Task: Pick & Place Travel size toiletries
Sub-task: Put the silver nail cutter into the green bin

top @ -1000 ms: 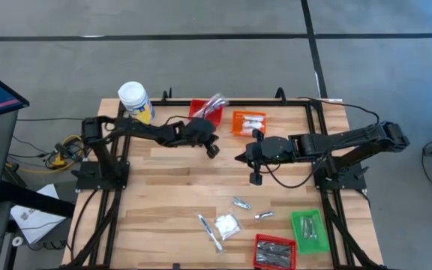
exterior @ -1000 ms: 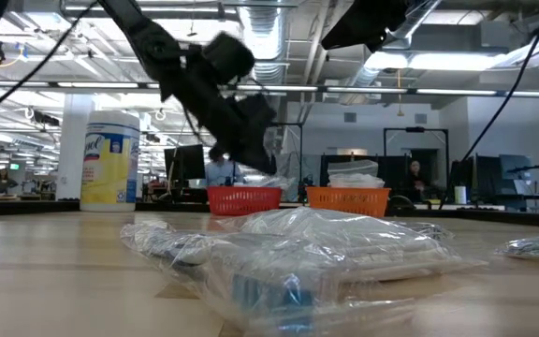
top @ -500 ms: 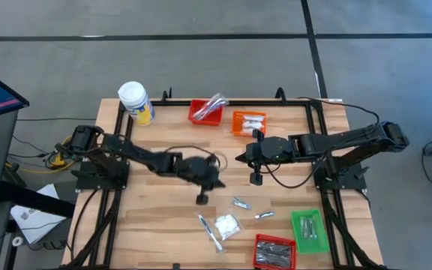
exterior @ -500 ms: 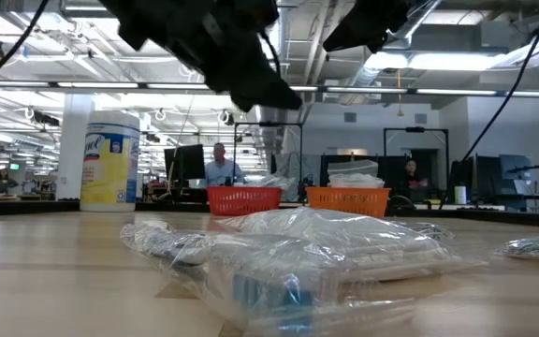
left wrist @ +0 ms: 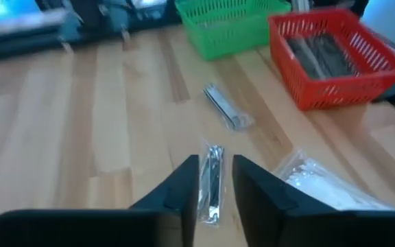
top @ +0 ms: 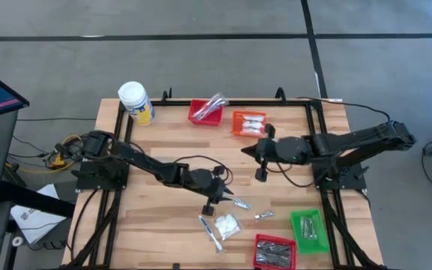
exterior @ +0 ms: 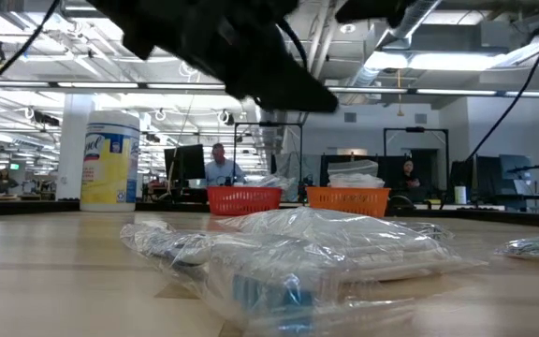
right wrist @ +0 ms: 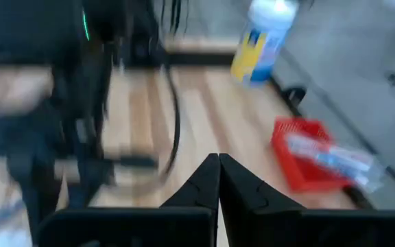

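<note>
arms: two, dark, slim jointed links
left end effector [left wrist: 215, 180]: two black fingers, flat and tapering
right end effector [right wrist: 219, 180]: two black wedge-shaped fingers
cables: thin black loops along both arms
bases: black plates on black frame rails

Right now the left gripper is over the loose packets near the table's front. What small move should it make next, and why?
Probably move the left gripper forward and down toward the slim silver stick, tipping the fingers down, since it lies ahead of the fingertips. In the left wrist view the stick lies lengthwise in the gap between the slightly parted fingers, flat on the table, nothing held. The right gripper waits shut near the orange basket.
</note>
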Motion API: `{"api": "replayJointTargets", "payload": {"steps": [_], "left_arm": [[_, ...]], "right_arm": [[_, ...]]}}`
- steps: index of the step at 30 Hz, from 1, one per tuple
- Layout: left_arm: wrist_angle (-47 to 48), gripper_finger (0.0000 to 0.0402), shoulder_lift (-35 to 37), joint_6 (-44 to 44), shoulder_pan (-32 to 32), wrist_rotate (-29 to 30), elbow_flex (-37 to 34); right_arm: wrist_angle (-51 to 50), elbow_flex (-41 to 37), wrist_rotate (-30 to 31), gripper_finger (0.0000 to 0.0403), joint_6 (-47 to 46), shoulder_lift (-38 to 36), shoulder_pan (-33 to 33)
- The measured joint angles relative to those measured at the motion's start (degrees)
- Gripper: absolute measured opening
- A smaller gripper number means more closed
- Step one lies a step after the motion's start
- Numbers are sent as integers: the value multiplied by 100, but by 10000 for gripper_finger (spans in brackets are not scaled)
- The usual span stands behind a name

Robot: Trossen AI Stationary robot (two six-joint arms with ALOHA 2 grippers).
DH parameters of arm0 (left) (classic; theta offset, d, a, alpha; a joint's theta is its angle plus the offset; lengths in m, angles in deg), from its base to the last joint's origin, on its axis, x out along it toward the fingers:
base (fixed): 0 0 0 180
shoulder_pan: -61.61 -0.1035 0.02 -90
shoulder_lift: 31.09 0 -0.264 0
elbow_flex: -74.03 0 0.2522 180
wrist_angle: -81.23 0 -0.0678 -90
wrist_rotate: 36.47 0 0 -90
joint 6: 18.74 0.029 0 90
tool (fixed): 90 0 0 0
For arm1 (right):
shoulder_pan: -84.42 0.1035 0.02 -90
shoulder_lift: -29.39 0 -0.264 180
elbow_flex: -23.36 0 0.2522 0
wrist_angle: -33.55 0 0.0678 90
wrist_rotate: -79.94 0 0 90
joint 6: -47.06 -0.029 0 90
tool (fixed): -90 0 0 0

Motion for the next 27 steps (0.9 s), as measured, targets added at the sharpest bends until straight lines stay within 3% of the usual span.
{"api": "replayJointTargets", "payload": {"steps": [2,8,16,21,27], "left_arm": [[32,101,-344,4,9,-104,242],[30,145,-1162,157,169,-188,909],[59,183,-1608,299,190,-161,1194],[23,207,-1850,304,168,-58,1386],[46,229,-1887,277,93,-4,1398]], "right_arm": [[473,-145,342,0,13,-145,210],[1902,-780,415,0,358,-808,726],[5490,-2429,876,0,1119,-1736,1108],[5674,-2680,865,13,1359,-2183,1117],[5646,-2682,824,78,1467,-2210,1286]]}}
